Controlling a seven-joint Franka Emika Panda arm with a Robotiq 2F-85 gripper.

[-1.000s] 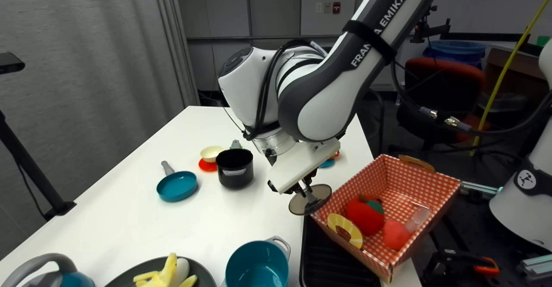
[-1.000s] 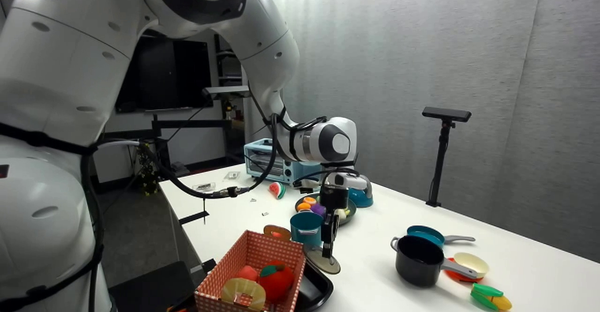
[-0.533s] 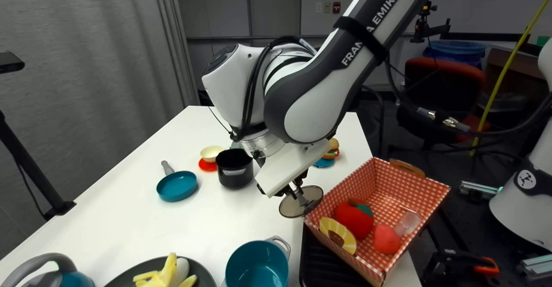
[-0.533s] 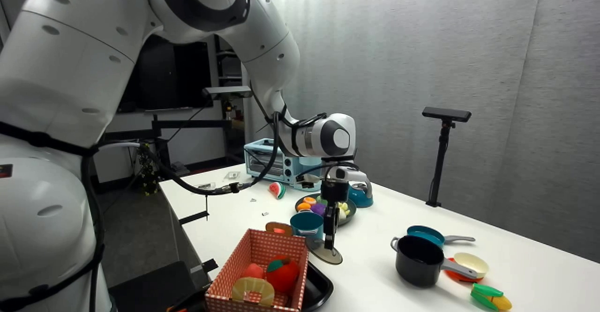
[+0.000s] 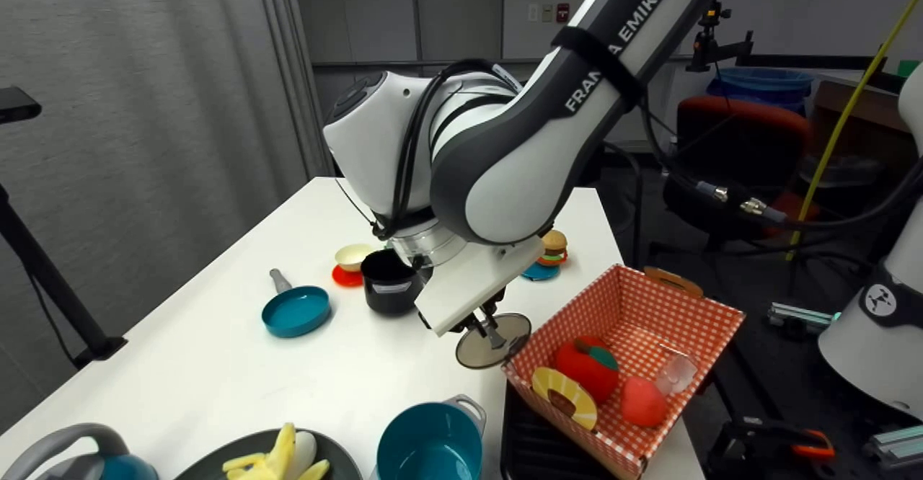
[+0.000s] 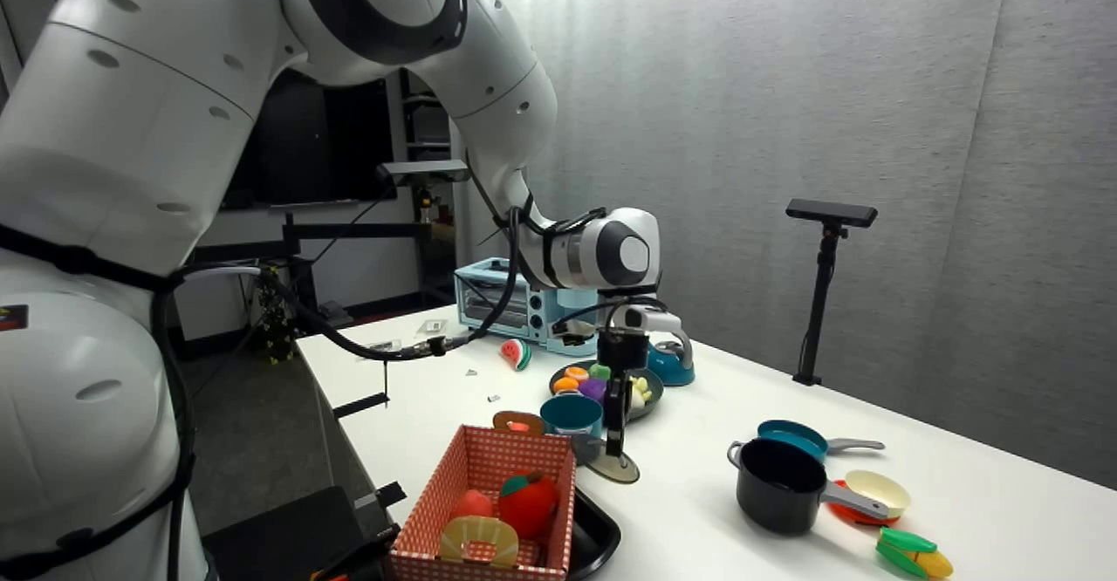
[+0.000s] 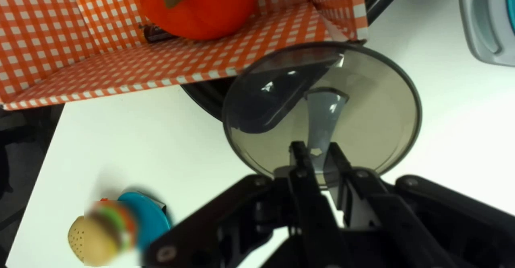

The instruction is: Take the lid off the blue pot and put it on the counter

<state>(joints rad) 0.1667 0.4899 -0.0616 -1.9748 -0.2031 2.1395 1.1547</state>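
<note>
My gripper (image 5: 488,323) is shut on the grey knob of the lid (image 5: 472,352), with a finger on each side of it in the wrist view (image 7: 315,153). The lid (image 7: 374,115) is a smoky see-through disc with a dark rim, held tilted over the white counter (image 5: 324,379). It also shows in an exterior view (image 6: 616,468). Its far rim overlaps the basket's near corner; I cannot tell whether they touch. The blue pot (image 5: 433,440) stands uncovered nearer the camera; it also shows behind the basket (image 6: 572,411). Only its handle and edge show in the wrist view (image 7: 483,22).
A red checkered basket (image 5: 649,307) holding a red toy fruit and other items stands beside the lid, partly over a black tray (image 5: 537,437). A black pot (image 5: 393,285), a teal pan (image 5: 296,312), a toy burger (image 5: 554,248) and a dish of toy food (image 5: 195,469) are around.
My gripper and the lid have moved left in an exterior view, away from the robot base side. The basket has slid the same way. The lid stays gripped; the blue pot has not moved.
</note>
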